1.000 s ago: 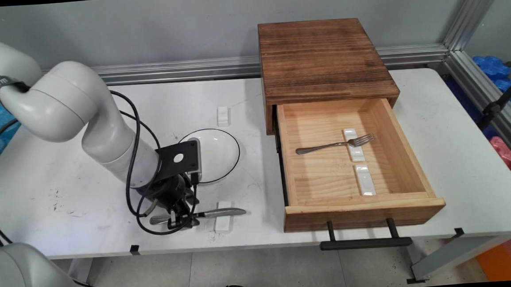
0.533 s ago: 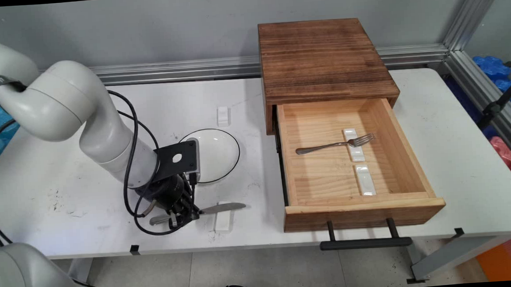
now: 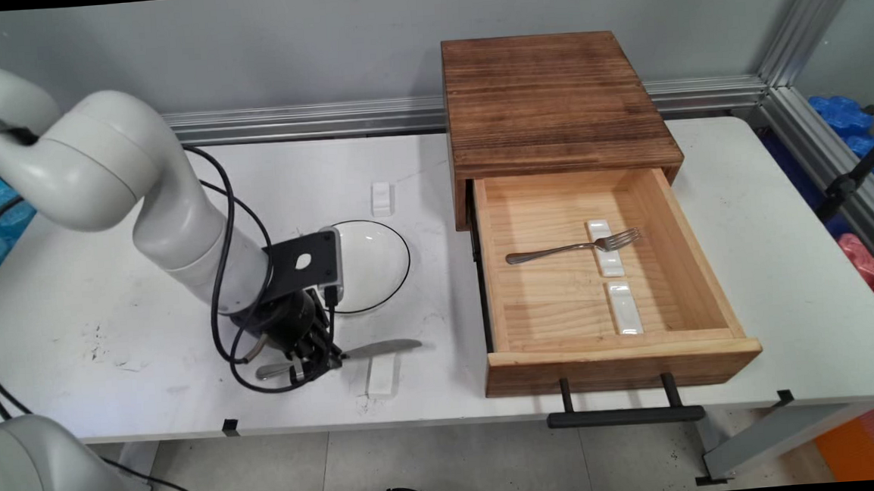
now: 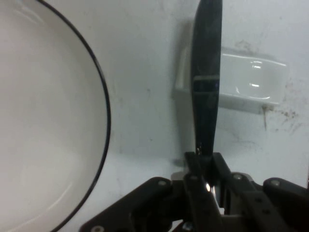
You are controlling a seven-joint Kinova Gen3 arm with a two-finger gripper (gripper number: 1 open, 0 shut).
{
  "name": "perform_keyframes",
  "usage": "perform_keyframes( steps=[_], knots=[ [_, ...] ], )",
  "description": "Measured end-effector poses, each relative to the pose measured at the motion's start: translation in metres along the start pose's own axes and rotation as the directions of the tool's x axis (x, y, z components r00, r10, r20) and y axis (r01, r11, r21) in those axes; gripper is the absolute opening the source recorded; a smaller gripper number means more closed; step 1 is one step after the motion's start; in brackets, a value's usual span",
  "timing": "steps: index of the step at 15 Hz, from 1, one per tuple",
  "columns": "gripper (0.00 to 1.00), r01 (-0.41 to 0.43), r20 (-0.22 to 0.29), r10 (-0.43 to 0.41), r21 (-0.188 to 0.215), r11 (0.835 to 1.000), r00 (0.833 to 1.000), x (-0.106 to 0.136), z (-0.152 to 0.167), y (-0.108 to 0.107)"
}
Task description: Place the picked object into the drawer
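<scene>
Near the counter's (image 3: pixel 106 296) front edge, the pincer (image 3: pixel 315 361) pinches a knife (image 3: pixel 379 348) by its handle, the blade lifted above a white rest (image 3: pixel 381 376). A black-rimmed plate (image 3: pixel 377 260) sits just behind, and to the right an open wooden drawer (image 3: pixel 716 350) holds a fork (image 3: pixel 574 248).

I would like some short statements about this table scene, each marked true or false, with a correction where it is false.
1. The tool is shut on the knife. True.
2. The fork lies on the plate. False: it lies in the open drawer, its head on a white rest.
3. The knife's blade is lifted above the white rest near the table's front edge. True.
4. The drawer is closed. False: it is pulled out.
5. The plate has a dark rim and holds no cutlery. True.
</scene>
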Motion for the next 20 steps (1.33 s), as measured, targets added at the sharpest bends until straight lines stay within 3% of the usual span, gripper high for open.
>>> perform_keyframes(
  steps=[13,20],
  knots=[
    [0.00,0.051,0.049,-0.053,0.032,0.998,0.997,0.010,-0.104,0.017],
    [0.00,0.063,0.052,-0.065,0.040,0.997,0.997,0.035,-0.157,0.022]
  ],
)
